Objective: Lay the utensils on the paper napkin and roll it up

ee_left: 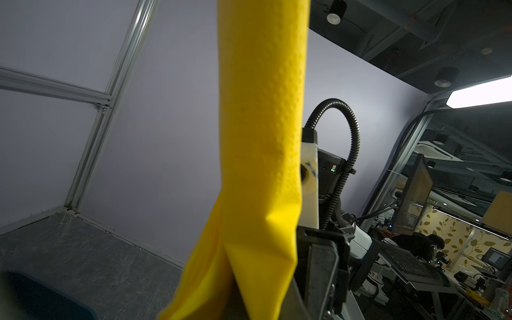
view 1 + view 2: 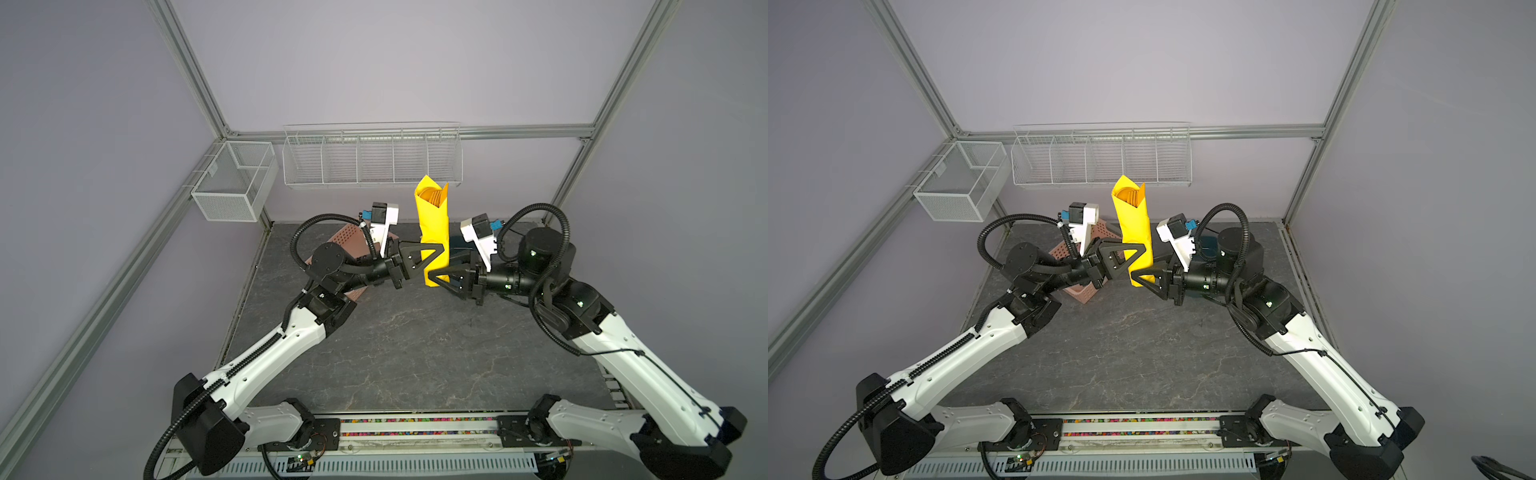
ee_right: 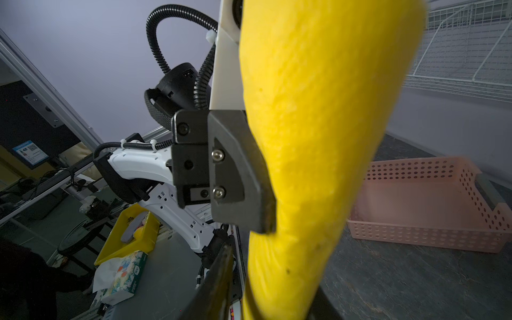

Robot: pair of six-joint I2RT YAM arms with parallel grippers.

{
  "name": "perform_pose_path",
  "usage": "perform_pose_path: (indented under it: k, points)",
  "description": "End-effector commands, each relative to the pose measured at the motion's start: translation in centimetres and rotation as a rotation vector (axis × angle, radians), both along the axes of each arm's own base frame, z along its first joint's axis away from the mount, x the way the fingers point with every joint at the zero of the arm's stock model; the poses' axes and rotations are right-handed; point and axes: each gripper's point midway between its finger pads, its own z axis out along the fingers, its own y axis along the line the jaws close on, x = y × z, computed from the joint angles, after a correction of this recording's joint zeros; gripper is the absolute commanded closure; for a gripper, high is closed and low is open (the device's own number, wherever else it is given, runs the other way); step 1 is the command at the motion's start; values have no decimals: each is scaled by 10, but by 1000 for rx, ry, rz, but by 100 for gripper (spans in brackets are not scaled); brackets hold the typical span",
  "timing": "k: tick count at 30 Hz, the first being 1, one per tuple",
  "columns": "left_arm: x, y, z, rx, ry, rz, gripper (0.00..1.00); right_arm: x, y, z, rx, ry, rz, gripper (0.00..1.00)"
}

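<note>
yellow paper napkin [image 2: 432,220] rolled into a tube, held up tall over the counter [image 2: 415,353], toward 12 o'clock; orange utensils [image 2: 432,195] peeking out of its open top; left end effector [image 2: 434,257] pinching the roll from 9 o'clock; right end effector [image 2: 434,279] at 3 o'clock, jaws around the bottom end, cannot tell if they squeeze

The dark grey marbled surface [image 2: 415,353] carries a pink perforated basket [image 3: 415,235] at its rear left. A white wire rack [image 2: 372,158], divided into five compartments, hangs on the rear wall. A white mesh basket [image 2: 232,187] is mounted near the rear left corner, against the aluminium frame [image 2: 187,62].
</note>
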Motion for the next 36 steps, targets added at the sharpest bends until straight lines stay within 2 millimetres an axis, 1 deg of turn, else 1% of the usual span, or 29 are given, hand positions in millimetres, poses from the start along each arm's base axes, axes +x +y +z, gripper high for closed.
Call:
perform_pose_path:
  k: [1,7,13,17,22,26,31,34,36]
  points:
    - [-4,1,18,-47,-33,-19,97,-13,7,8,24,-22,66,66]
    - [-7,0,20,-62,-34,-49,98,-14,11,8,25,-20,76,71]
    - [-8,3,19,-52,-43,-32,97,-14,9,8,24,-27,55,80]
    - [-8,8,21,-38,-58,15,94,-14,6,7,13,-30,37,85]
    - [-5,20,23,-11,-77,121,88,-16,-1,7,2,-43,14,86]
    - [-7,29,30,-10,-92,158,80,-20,-6,9,2,-58,10,86]
    - [-12,32,38,0,-102,159,60,-25,-9,12,6,-78,16,87]
    - [-16,33,42,9,-110,151,51,-29,-11,15,14,-88,27,87]
    - [-20,33,45,18,-119,131,46,-32,-11,16,18,-91,40,87]
